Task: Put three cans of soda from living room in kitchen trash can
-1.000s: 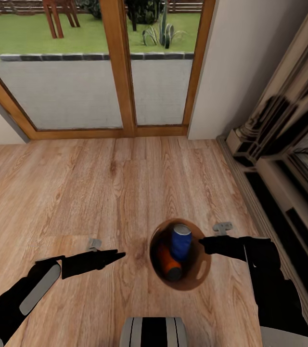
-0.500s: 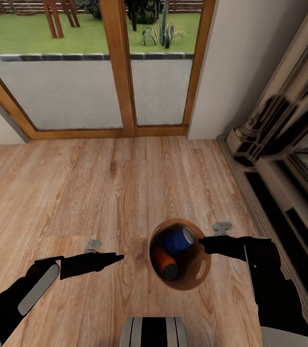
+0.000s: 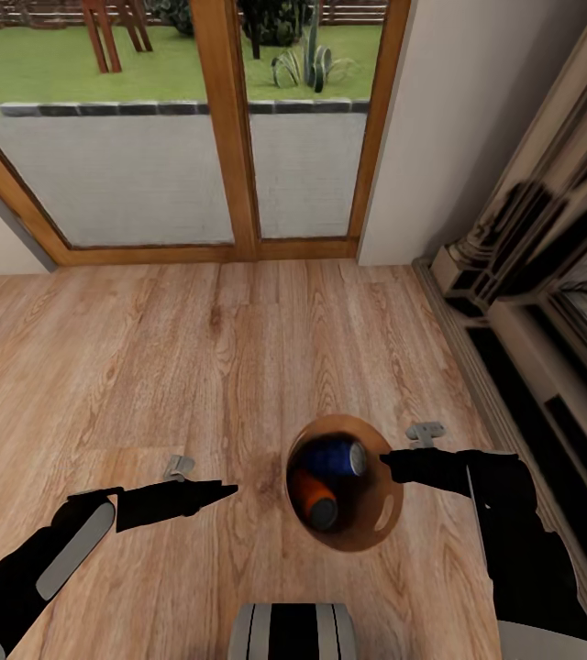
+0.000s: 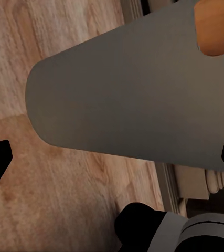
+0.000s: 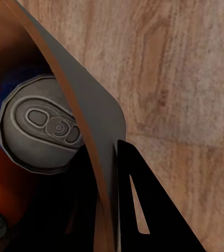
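Low in the frame, the bin (image 3: 378,513) above the wood floor (image 3: 147,367) holds a blue can (image 3: 330,456) and an orange can (image 3: 310,495). The right gripper (image 3: 387,463) pinches its rim; the left gripper (image 3: 229,489) has its fingers spread. The bin looks light, rigid and best held at the rim.

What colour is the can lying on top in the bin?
Dark blue can with a silver-grey end, clearest in the right wrist view.

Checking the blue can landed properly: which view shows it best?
The right wrist view: the blue can shows its silver top inside the bin. The head view shows it small, lying beside an orange can.
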You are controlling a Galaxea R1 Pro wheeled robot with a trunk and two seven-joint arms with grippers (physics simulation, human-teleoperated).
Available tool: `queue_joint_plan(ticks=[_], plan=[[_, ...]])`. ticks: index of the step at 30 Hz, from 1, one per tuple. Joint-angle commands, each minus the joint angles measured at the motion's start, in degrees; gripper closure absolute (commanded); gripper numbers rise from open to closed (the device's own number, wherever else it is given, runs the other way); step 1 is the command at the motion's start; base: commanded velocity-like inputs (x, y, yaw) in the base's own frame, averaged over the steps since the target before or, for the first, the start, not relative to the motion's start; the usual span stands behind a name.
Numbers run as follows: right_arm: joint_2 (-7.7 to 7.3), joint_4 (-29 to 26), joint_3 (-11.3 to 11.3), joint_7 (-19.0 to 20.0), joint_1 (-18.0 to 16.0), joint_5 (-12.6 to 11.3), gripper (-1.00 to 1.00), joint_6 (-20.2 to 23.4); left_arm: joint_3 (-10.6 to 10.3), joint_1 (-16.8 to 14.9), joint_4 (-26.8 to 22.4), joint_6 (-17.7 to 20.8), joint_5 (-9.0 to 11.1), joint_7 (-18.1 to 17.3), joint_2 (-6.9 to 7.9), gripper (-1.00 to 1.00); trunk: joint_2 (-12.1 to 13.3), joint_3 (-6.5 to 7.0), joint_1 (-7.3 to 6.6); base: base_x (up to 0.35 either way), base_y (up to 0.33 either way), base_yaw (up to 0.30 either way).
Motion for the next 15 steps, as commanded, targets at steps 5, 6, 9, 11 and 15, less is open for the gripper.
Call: queue_joint_plan(ticks=[5, 6, 9, 11, 15], plan=[[0.05, 0.0, -0.3, 0.2, 0.0, -1.8, 1.00, 0.8, 0.0, 0.0, 0.0, 0.0, 0.0, 0.0, -0.01, -1.00, 0.0, 0.00, -0.01, 0.000, 0.000, 0.000], [0.07, 0.0, -1.2, 0.2, 0.0, -1.8, 1.00, 0.8, 0.0, 0.0, 0.0, 0.0, 0.0, 0.0, -0.01, -1.00, 0.0, 0.00, -0.01, 0.000, 0.000, 0.000], [0.26, 0.0, -3.5, 0.2, 0.0, -1.8, 1.00, 0.8, 0.0, 0.0, 0.1, 0.0, 0.0, 0.0, -0.09, -1.00, 0.0, 0.00, -0.01, 0.000, 0.000, 0.000], [0.61, 0.1, -3.9, 0.2, 0.0, -1.8, 1.00, 0.8, 0.0, 0.0, 0.1, -0.1, 0.0, 0.0, -0.10, -1.00, 0.0, 0.00, -0.01, 0.000, 0.000, 0.000], [0.69, 0.1, -4.1, 0.2, 0.0, -1.8, 1.00, 0.8, 0.0, 0.0, 0.1, -0.1, 0.0, -0.1, 0.04, -1.00, 0.0, 0.00, -0.01, 0.000, 0.000, 0.000]])
